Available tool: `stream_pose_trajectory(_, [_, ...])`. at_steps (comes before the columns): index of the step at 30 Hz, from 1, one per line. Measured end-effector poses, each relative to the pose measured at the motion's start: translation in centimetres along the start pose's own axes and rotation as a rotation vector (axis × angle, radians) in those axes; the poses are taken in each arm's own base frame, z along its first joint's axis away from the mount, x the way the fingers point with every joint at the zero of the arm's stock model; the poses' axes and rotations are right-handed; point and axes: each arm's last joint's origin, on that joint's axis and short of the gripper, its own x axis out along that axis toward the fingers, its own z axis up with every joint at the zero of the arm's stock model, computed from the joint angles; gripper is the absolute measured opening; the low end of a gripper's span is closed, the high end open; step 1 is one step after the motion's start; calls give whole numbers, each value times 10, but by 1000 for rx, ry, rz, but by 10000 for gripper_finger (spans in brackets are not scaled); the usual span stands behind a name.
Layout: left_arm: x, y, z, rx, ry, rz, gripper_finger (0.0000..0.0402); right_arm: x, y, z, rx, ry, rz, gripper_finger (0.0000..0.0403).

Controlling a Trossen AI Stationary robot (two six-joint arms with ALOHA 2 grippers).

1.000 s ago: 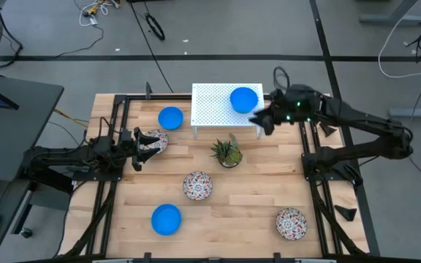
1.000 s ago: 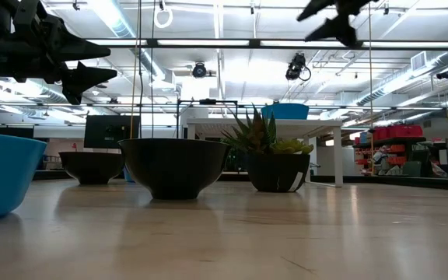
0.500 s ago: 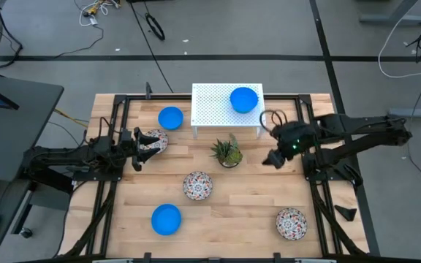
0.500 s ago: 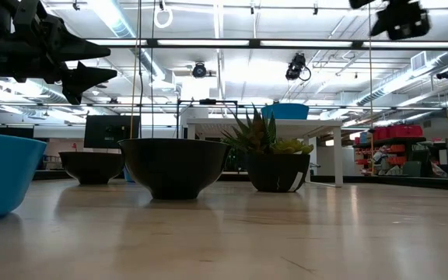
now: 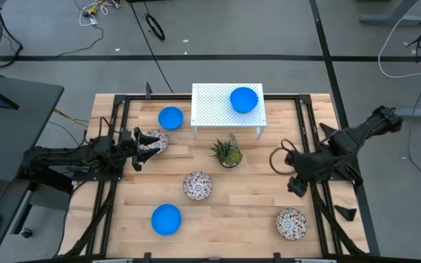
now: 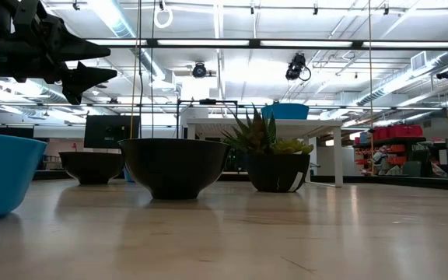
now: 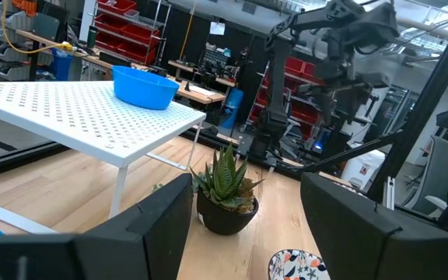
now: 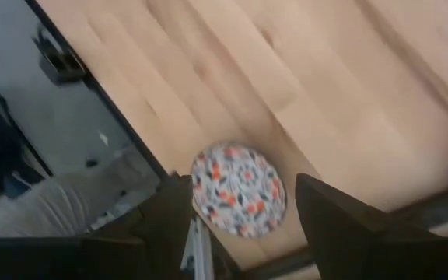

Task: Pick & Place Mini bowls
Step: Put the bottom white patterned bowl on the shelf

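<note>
Hovering above the surface's point(image 5: 254, 219) right side, the right claw point(image 5: 295, 185) is spread wide and empty, looking down on a floral mini bowl point(image 8: 238, 188) near the right front corner. The left claw point(image 5: 139, 150) waits at the left, jaws parted, just beside another floral bowl point(image 5: 154, 139); it does not touch that bowl. Three blue bowls are visible: one on the white perforated rack point(image 5: 210, 109), one beside it, one at left front. A third floral bowl point(image 5: 197, 185) sits mid-surface near the potted plant point(image 5: 227, 152). You should expect these bowls to be light, rigid and smooth; take the rim, one finger inside.
</note>
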Motion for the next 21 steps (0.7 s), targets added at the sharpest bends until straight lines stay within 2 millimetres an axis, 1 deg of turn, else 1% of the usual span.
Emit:
stream_pose_trajectory(8, [0,0,0,0,-1,0,245,2,4,-26,-45,37,-20,231])
stream_pose_trajectory(21, [0,0,0,0,-1,0,245,2,4,-53,-59,63,-33,231])
